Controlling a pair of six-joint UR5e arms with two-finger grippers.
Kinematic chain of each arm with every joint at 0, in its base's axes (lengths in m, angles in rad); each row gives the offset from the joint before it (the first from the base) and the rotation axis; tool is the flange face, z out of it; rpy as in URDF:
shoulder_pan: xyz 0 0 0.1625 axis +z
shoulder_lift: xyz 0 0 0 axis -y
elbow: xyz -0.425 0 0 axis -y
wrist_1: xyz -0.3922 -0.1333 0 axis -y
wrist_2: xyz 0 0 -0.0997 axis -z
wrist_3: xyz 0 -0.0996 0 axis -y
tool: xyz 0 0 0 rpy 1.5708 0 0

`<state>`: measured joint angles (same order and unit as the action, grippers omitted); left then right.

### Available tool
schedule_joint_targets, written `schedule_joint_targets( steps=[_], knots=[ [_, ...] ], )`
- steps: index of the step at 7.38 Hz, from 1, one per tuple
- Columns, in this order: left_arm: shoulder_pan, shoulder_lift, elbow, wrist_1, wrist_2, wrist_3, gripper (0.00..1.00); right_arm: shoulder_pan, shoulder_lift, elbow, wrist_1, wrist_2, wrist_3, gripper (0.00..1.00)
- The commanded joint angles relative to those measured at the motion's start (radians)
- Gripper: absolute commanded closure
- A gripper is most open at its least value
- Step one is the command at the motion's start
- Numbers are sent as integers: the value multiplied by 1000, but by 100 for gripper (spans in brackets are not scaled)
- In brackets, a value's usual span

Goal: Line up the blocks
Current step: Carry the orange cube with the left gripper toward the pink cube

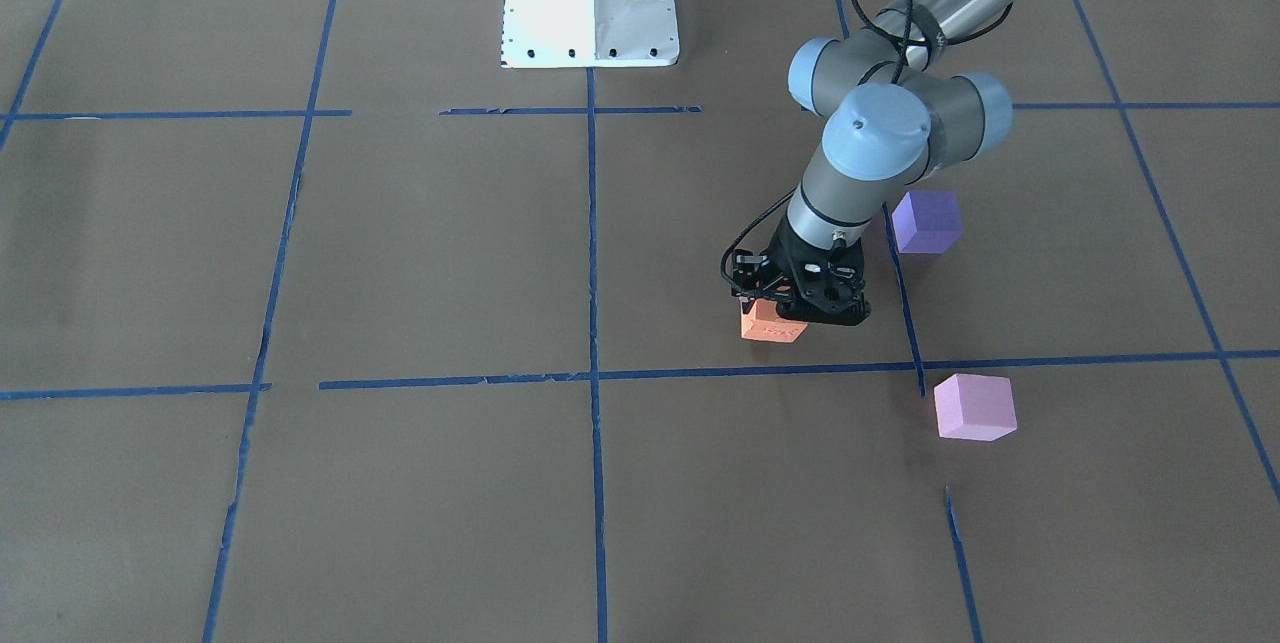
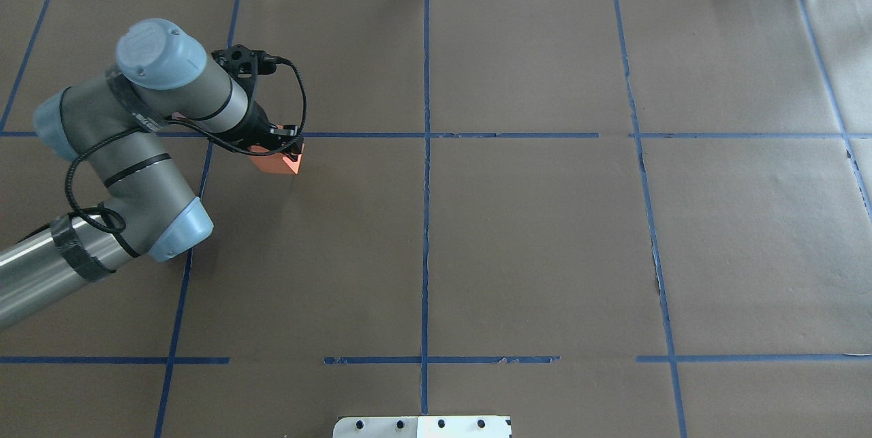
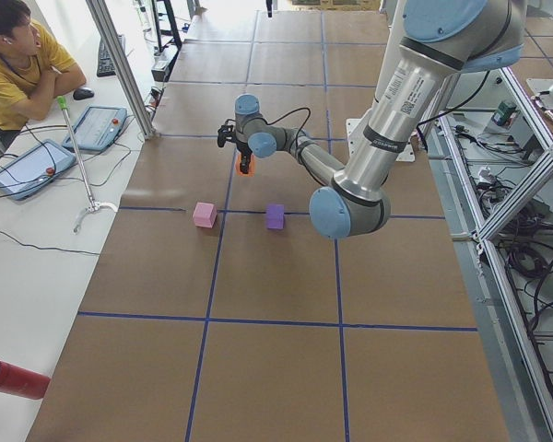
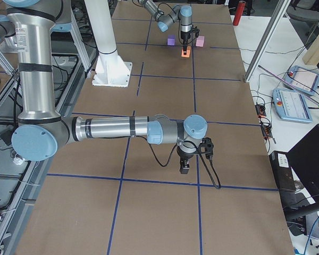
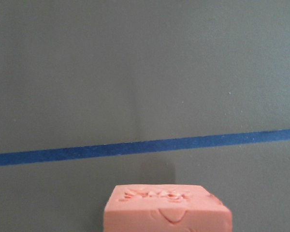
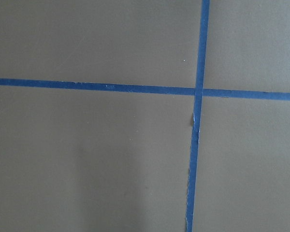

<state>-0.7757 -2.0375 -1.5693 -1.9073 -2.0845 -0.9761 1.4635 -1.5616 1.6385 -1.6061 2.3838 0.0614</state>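
Note:
My left gripper (image 1: 800,311) is shut on the orange block (image 1: 771,325), held tilted at or just above the brown table. The block also shows in the overhead view (image 2: 281,161) and at the bottom of the left wrist view (image 5: 166,211). The violet-purple block (image 1: 927,221) sits behind the left arm, toward the robot. The pale pink block (image 1: 974,407) sits toward the operators' side, just past a blue tape line. Both are apart from the orange one. My right gripper (image 4: 184,166) shows only in the exterior right view, well above bare table; I cannot tell whether it is open or shut.
Blue tape lines (image 1: 592,253) divide the brown table into squares. The white robot base (image 1: 590,3) stands at the robot's edge. An operator (image 3: 18,55) sits at a side table with tablets (image 3: 28,166). A red cylinder (image 3: 14,379) lies there.

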Motion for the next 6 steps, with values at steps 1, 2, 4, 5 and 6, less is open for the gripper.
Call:
schedule_joint_targets(
  steps=[1,2,4,5,6],
  knots=[
    [-66,100,-5,2,-31,10,77,0,0,0,0,0,0,0],
    [-79,114,12,1,-31,11,77,0,0,0,0,0,0,0],
    [-95,126,57,-13,-29,13,76,0,0,0,0,0,0,0],
    [-102,152,55,-15,-31,60,76,0,0,0,0,0,0,0],
    [-111,166,52,-15,-31,91,75,0,0,0,0,0,0,0]
  ],
)
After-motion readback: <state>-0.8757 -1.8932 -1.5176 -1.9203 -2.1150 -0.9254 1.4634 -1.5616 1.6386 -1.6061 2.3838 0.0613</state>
